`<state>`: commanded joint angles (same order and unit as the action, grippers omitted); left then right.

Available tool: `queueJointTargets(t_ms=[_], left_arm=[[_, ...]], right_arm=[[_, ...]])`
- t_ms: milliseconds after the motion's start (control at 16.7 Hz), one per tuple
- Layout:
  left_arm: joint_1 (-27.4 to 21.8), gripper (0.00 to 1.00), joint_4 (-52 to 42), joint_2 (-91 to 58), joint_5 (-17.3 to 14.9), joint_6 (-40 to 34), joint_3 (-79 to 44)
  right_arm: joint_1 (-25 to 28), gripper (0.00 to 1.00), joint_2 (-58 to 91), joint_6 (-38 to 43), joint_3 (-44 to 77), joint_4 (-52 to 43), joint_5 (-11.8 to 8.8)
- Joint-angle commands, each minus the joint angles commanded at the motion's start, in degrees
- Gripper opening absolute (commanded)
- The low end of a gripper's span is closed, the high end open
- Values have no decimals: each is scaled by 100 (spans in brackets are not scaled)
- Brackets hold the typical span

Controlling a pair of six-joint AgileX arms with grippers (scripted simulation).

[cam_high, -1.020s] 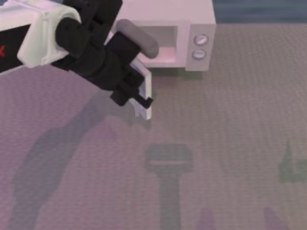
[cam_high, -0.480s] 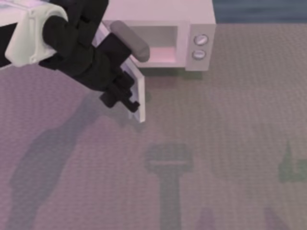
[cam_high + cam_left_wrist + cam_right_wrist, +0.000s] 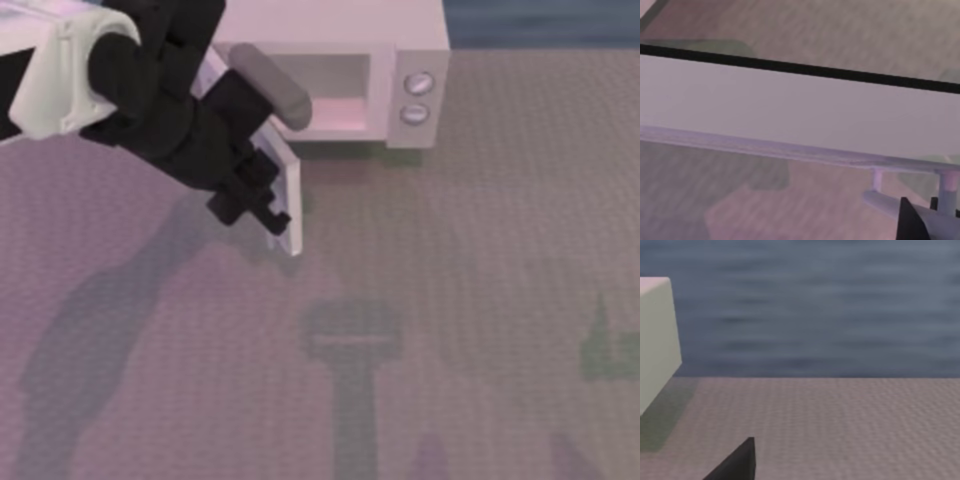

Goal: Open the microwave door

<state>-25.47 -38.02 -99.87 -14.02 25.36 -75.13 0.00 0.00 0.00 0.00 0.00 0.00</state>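
My left pincer pinches the microwave door by its handle — swung wide so the microwave stands open.

From the right wrist you just see a pale corner of the microwave sitting on the textured table, a blue backdrop behind, and one dark fingertip poking in.
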Motion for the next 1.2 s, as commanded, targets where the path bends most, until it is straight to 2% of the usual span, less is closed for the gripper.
queueJointTargets(t_ms=[960,1200], left_arm=[[0,0,0,0,0,0,0],[53,0,-61,14,-112,177,24]], right_arm=[[0,100,0,0,0,0,0],[0,100,0,0,0,0,0]])
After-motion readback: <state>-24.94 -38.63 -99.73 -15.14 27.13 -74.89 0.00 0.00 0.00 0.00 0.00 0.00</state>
